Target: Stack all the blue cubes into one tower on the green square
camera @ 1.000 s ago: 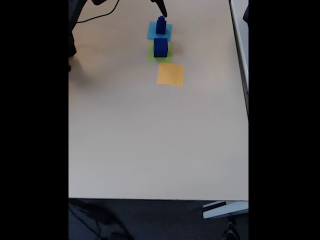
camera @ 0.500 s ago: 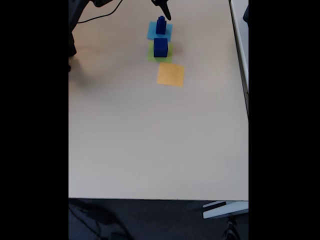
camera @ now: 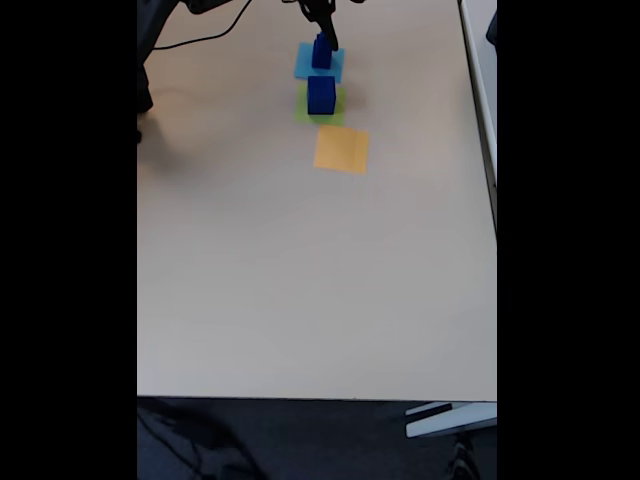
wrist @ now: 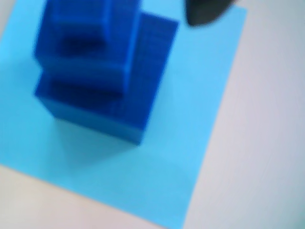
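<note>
Wrist view, from left to right: the small cube sits on the medium cube, both on the light-blue square, with a dark fingertip at top right. Fixed view puts the gripper just above that pair, jaw state impossible to tell, while the large cube waits on the green square. Judging by this, the pick is in hand; next it must close on the medium cube and carry the pair over to the large one.

A pale beige table stands over dark floor, evenly lit.

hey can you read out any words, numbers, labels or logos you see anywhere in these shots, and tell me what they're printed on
None: no readable text shows in either view.
The blue cubes and the light-blue square look plain in the blurred wrist view.
The green square, orange square and table also look blank.
</note>
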`<action>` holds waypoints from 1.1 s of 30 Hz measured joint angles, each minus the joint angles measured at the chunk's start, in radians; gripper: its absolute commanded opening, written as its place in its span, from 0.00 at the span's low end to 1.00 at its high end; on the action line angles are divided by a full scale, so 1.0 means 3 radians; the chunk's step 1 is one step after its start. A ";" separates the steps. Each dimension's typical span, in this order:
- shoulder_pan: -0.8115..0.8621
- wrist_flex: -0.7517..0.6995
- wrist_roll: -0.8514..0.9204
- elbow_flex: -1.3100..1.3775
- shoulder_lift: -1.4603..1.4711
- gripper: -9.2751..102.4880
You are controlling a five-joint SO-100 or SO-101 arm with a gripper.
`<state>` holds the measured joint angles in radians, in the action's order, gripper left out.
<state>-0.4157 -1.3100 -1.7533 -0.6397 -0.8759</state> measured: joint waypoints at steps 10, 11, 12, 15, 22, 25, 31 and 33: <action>0.0000 0.0000 0.0000 -0.0087 -0.0005 0.38; 0.0000 0.0000 0.0000 -0.0087 -0.0005 0.38; 0.0000 0.0000 0.0000 -0.0092 0.0000 0.38; 0.0010 0.0000 0.0000 -0.0092 -0.0005 0.38; 0.0066 0.0000 0.0061 -0.0092 -0.0005 0.38; 0.0066 0.0000 0.0072 -0.0092 -0.0005 0.38; 0.0066 0.0000 0.0072 -0.0092 -0.0005 0.36; 0.0066 0.0000 0.0072 -0.0092 -0.0005 0.36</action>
<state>-0.3958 -1.3100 -1.7319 -0.6673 -0.8774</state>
